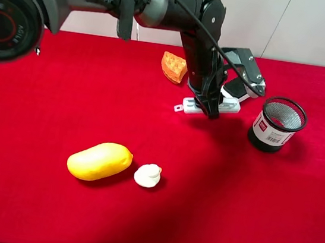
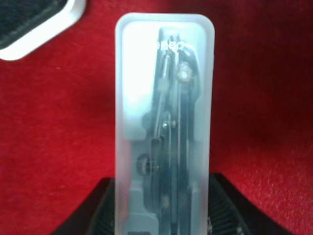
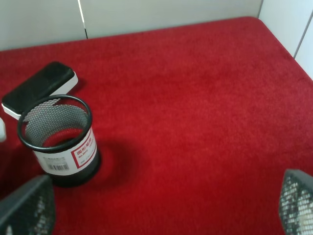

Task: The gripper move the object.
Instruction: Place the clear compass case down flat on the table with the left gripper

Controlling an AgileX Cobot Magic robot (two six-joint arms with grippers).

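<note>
The object, a slim translucent white-grey case (image 1: 189,106), is held just above the red cloth right of centre in the high view. My left arm reaches across the middle, and its black gripper (image 1: 210,107) stands over the case's middle. In the left wrist view the case (image 2: 164,88) fills the frame, with a dark metal tool inside it. The two black fingers (image 2: 98,213) press against its long sides, so the left gripper (image 2: 164,205) is shut on it. The right gripper (image 3: 161,205) is open and empty, its mesh-patterned fingertips (image 3: 27,208) far apart. It does not show in the high view.
A black mesh pen cup (image 1: 277,124) stands just right of the case, also in the right wrist view (image 3: 58,142). A black-and-white eraser block (image 1: 240,87) lies behind the case. An orange waffle piece (image 1: 174,67), a yellow mango (image 1: 99,161) and a small white object (image 1: 147,175) lie further left.
</note>
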